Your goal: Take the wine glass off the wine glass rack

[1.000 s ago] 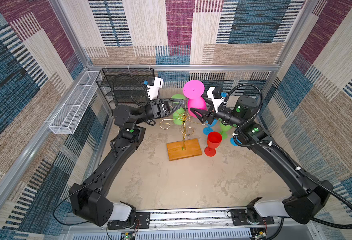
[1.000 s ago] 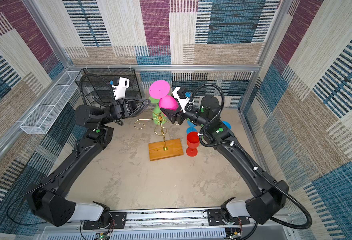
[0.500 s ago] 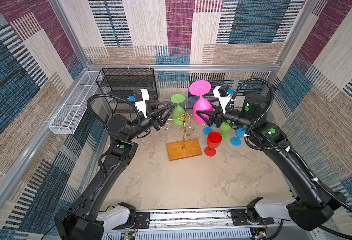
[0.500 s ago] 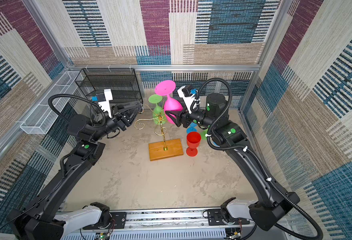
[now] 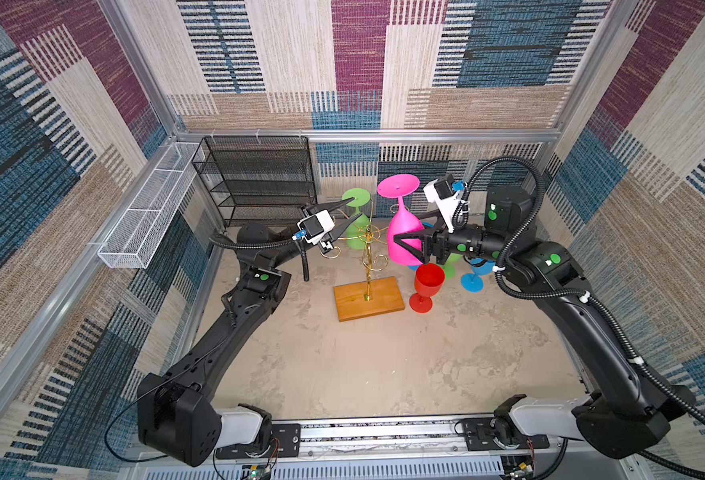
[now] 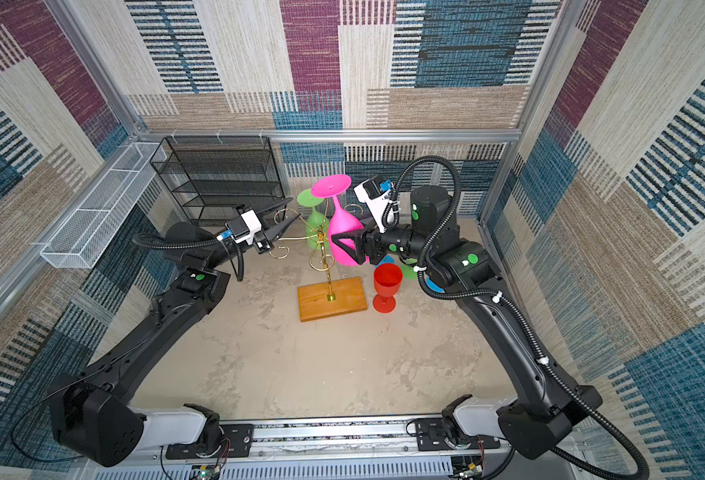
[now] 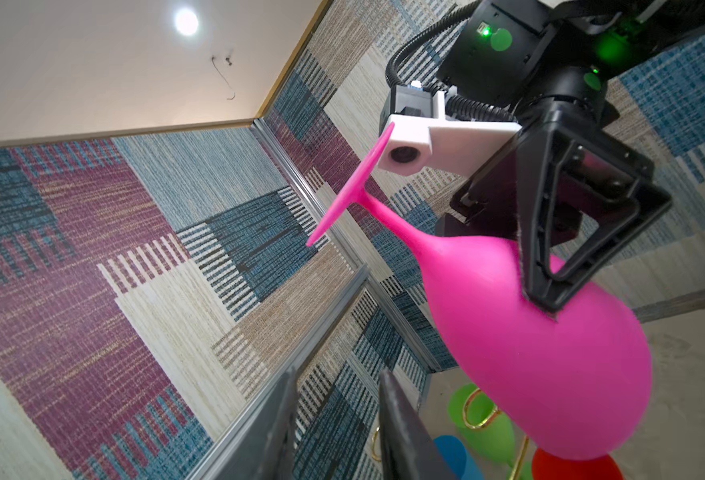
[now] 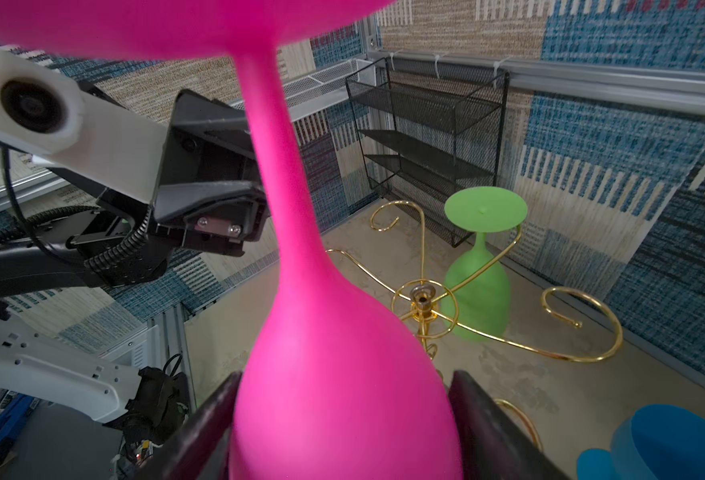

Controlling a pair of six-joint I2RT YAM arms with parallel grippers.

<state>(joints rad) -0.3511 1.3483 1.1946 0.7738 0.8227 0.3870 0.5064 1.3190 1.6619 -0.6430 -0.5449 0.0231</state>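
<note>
My right gripper [image 5: 403, 244] [image 6: 342, 245] [image 8: 346, 376] is shut on the bowl of a pink wine glass [image 5: 405, 232] [image 6: 344, 232] [image 7: 529, 353] [image 8: 334, 353]. The glass hangs upside down, foot up, just right of the wine glass rack [image 5: 368, 257] [image 6: 326, 266] [image 8: 421, 297]. The rack is a gold post with scroll arms on a wooden base. In the right wrist view no scroll arm is round the pink stem. A green wine glass [image 5: 357, 239] [image 6: 313, 226] [image 8: 477, 291] hangs upside down on a back arm. My left gripper [image 5: 355, 208] [image 6: 294, 208] [image 7: 337, 372] is open and empty beside the rack's left arms.
A red goblet [image 5: 427, 282] [image 6: 387, 282] stands upright right of the base. Blue glasses [image 5: 473, 278] [image 8: 666, 444] and another green one [image 5: 450, 266] stand under my right wrist. The black mesh shelf [image 5: 259, 178] is at the back left. The white wire basket [image 5: 147, 216] hangs on the left wall.
The right gripper has carried the pink glass a little toward the front, still beside the rack's post. The left arm has shifted and its wrist sits lower, still beside the rack.
</note>
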